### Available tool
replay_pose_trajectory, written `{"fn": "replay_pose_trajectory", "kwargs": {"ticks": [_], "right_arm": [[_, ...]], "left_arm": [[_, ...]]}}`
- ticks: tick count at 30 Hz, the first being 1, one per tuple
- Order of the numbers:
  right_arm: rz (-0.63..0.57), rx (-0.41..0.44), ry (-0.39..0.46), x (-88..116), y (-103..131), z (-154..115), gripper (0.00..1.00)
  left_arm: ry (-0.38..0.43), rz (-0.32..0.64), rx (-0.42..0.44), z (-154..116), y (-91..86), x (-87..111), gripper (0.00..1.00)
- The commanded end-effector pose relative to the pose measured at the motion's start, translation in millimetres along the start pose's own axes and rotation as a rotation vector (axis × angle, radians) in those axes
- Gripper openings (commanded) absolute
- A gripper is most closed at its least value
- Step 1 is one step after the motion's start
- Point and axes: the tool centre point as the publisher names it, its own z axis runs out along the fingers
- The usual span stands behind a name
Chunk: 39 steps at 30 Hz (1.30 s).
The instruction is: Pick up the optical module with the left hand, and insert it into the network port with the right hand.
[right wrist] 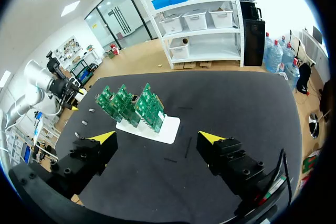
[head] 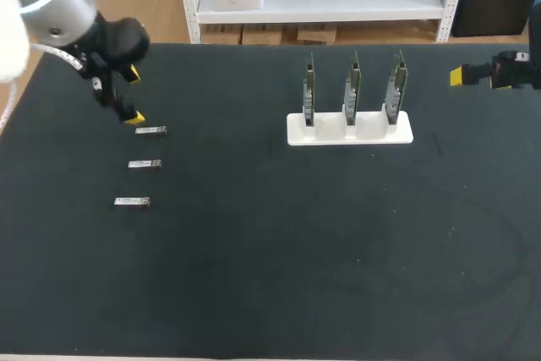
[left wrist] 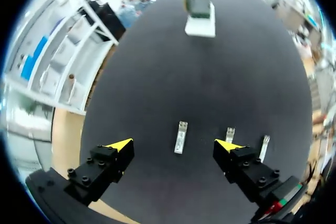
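Note:
Three small silver optical modules lie in a column at the table's left: the far one (head: 150,130), the middle one (head: 144,163) and the near one (head: 133,201). My left gripper (head: 133,96) hangs open just above and behind the far module. In the left wrist view one module (left wrist: 180,137) lies on the mat below the gap of the open left gripper (left wrist: 174,145), untouched; two others (left wrist: 229,134) (left wrist: 264,148) lie beside it. Three upright green port boards (head: 352,89) stand in a white stand (head: 349,133). My right gripper (head: 461,76) hovers open at the far right, empty; the boards (right wrist: 131,103) lie ahead of it (right wrist: 157,138).
The black mat (head: 279,251) covers the whole table. The white stand (right wrist: 169,125) sits right of centre towards the back. A wide stretch of bare mat lies between the modules and the stand and along the front.

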Motion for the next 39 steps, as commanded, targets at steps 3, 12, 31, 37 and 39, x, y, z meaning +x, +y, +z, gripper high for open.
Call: {"fn": "replay_pose_trajectory", "kwargs": {"ticks": [3, 12, 31, 37, 39], "right_arm": [[0.000, 0.000, 0.000, 0.0, 0.0, 0.0, 1.00], [0.000, 0.000, 0.000, 0.0, 0.0, 0.0, 1.00], [0.000, 0.000, 0.000, 0.0, 0.0, 0.0, 1.00], [0.000, 0.000, 0.000, 0.0, 0.0, 0.0, 1.00], [0.000, 0.000, 0.000, 0.0, 0.0, 0.0, 1.00]], "left_arm": [[0.256, 0.223, 0.086, 20.1, 4.8, 3.1, 1.00], [0.276, 0.170, 0.130, 36.5, 0.6, 15.8, 1.00], [0.241, 0.074, 0.173, 52.8, -6.9, 24.9, 1.00], [0.212, 0.038, 0.189, 55.8, -9.3, 25.2, 1.00], [0.212, 0.040, 0.191, 57.6, -10.5, 25.9, 1.00]]}}
